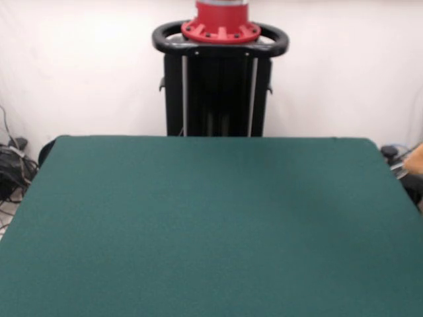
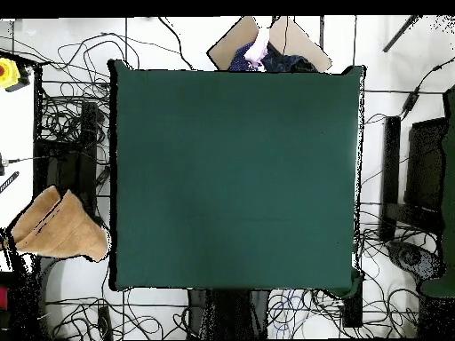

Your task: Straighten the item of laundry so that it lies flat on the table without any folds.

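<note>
desk: dark green felt top [image 1: 211,224], bare in both views, nothing lying on it
towel: peach terry cloth [image 2: 60,229], off the desk, bunched and folded beside its edge in the overhead view, over the cable-strewn floor; held up by the pincer
front view trace: blurry peach bit at right edge, probably the same towel, not sure
robot: red and black pedestal [image 1: 220,66] at far side of desk, arm reached out past the desk's side edge
pincer: on the towel, at the far left edge of the overhead view; fingers not visible in either view, so whether apart or together can't be seen
person: someone at the desk's far edge in the overhead view [image 2: 259,49], only partly shown
task stage: under way, towel in hand, towel not yet on the desk
risk: towel lands out of arm reach or hangs over the edge; thick folds could get pressed in rather than spread; loose cables [image 2: 71,124] near the edge could snag it
</note>
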Robot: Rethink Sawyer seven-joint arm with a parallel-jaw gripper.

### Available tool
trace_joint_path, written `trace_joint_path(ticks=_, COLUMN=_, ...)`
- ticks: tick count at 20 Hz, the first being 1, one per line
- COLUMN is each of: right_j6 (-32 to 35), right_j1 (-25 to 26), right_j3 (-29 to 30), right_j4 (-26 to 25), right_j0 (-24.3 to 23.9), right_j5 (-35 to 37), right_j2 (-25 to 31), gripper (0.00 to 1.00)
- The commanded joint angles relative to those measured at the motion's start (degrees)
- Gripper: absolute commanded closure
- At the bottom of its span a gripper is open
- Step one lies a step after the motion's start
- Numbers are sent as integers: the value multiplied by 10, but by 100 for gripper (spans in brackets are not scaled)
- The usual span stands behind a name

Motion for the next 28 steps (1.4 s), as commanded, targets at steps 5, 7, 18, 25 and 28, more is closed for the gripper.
trace_joint_path(ticks=5, right_j6=38, right_j1=77, right_j3=79, right_j4=-25, right_j0=-33, right_j5=-125, right_j2=29, gripper=100)
trace_joint_path(ticks=7, right_j6=15, right_j1=75, right_j3=90, right_j4=-33, right_j0=-46, right_j5=-135, right_j2=29, gripper=100)
trace_joint_path(ticks=18, right_j6=-110, right_j1=-9, right_j3=141, right_j4=-110, right_j0=-141, right_j5=-118, right_j2=37, gripper=100)
trace_joint_path(ticks=25, right_j6=-170, right_j1=-67, right_j3=172, right_j4=-163, right_j0=-207, right_j5=-105, right_j2=69, gripper=100)
trace_joint_path(ticks=28, right_j6=-196, right_j1=-80, right_j3=183, right_j4=-177, right_j0=-239, right_j5=-115, right_j2=89, gripper=100)
